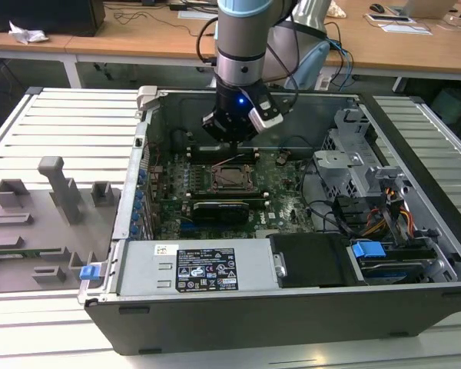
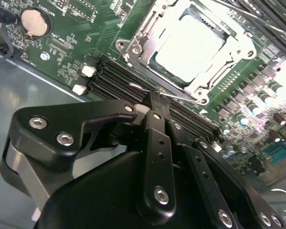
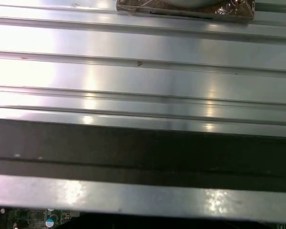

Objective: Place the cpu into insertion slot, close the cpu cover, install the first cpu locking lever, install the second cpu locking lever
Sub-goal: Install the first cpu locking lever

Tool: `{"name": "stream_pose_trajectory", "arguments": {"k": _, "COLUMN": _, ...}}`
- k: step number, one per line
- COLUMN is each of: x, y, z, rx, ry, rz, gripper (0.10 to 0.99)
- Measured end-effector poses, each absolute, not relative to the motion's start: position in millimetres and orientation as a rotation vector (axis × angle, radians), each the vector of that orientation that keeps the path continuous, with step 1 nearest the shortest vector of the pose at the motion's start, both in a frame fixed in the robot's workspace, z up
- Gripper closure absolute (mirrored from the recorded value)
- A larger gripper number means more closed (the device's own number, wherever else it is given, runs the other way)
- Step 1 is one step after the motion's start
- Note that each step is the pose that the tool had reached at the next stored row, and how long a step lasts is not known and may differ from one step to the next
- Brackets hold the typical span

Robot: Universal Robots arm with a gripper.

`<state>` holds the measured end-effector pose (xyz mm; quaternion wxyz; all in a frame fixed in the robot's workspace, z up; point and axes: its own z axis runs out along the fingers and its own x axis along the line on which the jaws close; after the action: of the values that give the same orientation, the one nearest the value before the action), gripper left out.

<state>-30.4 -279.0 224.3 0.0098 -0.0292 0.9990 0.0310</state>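
cpu cover (image 2: 200, 52) cut off by the second wrist view's edge, jaws' tips in view beside the metal lever

This looks like a robotics lab or electronics workshop. An opened computer case (image 1: 292, 254) lies flat on a table of ribbed aluminium profiles (image 1: 69, 131), its green board (image 1: 215, 188) bare. Beside the case, on the exterior view's left, stand grey fixtures (image 1: 42, 215), probably printed. Behind the case run wooden desks (image 1: 138, 38) strewn with cables and papers.
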Motion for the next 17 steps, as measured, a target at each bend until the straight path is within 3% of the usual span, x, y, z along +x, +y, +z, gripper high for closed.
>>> {"name": "stream_pose_trajectory", "arguments": {"k": 17, "x": -18.4, "y": -278.0, "z": 209.0, "rx": -0.091, "ry": 3.121, "rz": 0.097, "gripper": 0.980}}
